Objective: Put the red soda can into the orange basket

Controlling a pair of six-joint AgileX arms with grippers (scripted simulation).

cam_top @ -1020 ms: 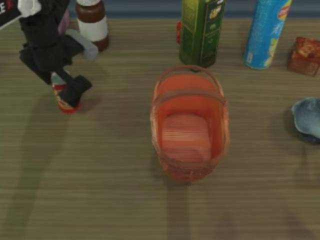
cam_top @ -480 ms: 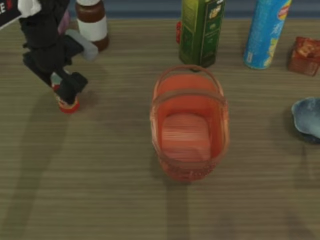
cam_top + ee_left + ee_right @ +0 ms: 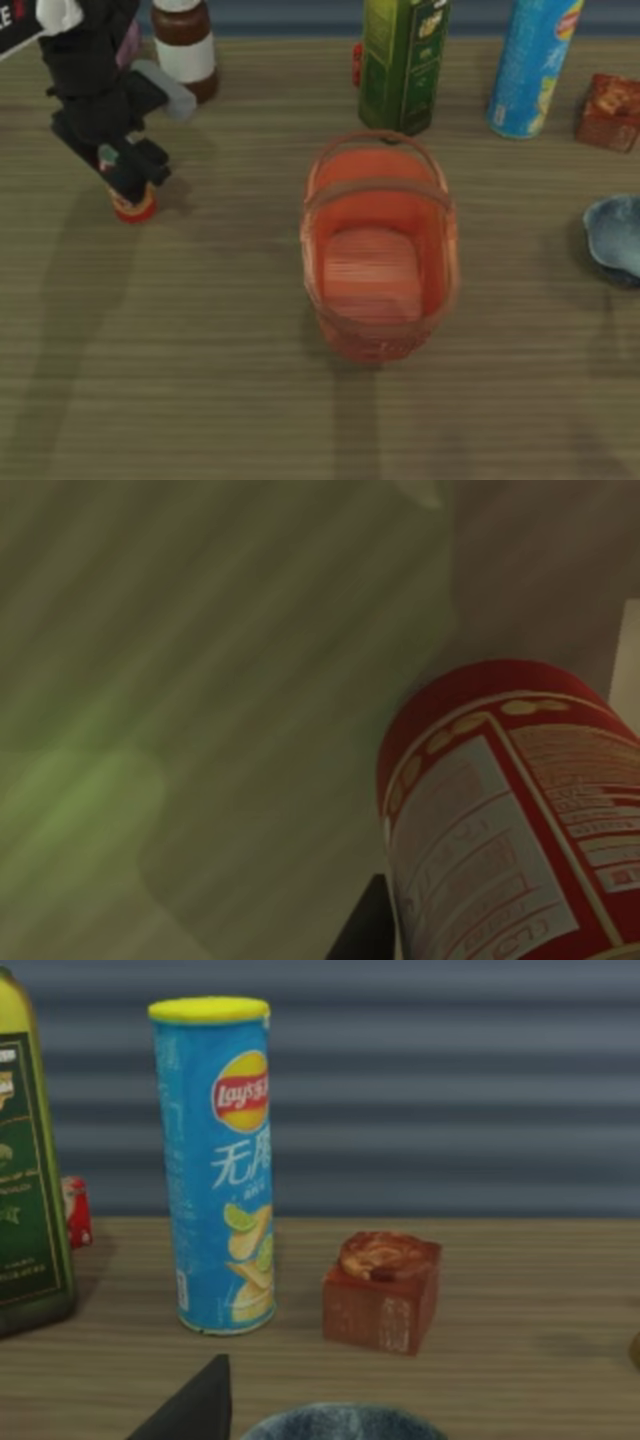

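Observation:
The red soda can (image 3: 133,207) is at the table's left, mostly hidden under my left gripper (image 3: 128,172), which is shut on it. The left wrist view shows the can (image 3: 500,810) close up, red with a white label, beside one dark finger (image 3: 362,932). I cannot tell whether the can touches the table. The orange basket (image 3: 378,340) stands empty in the middle of the table, well right of the can, handle arched across it. My right arm is out of the top view; its wrist view shows one dark fingertip (image 3: 195,1405) far to one side.
Along the far edge stand a brown white-labelled jar (image 3: 185,45), a green bottle (image 3: 403,62), a blue chip tube (image 3: 533,65) and a red-brown box (image 3: 608,110). A grey-blue bowl (image 3: 615,235) sits at the right edge.
My left gripper has shifted slightly toward the far edge with the can in it, and less of the can shows beneath it.

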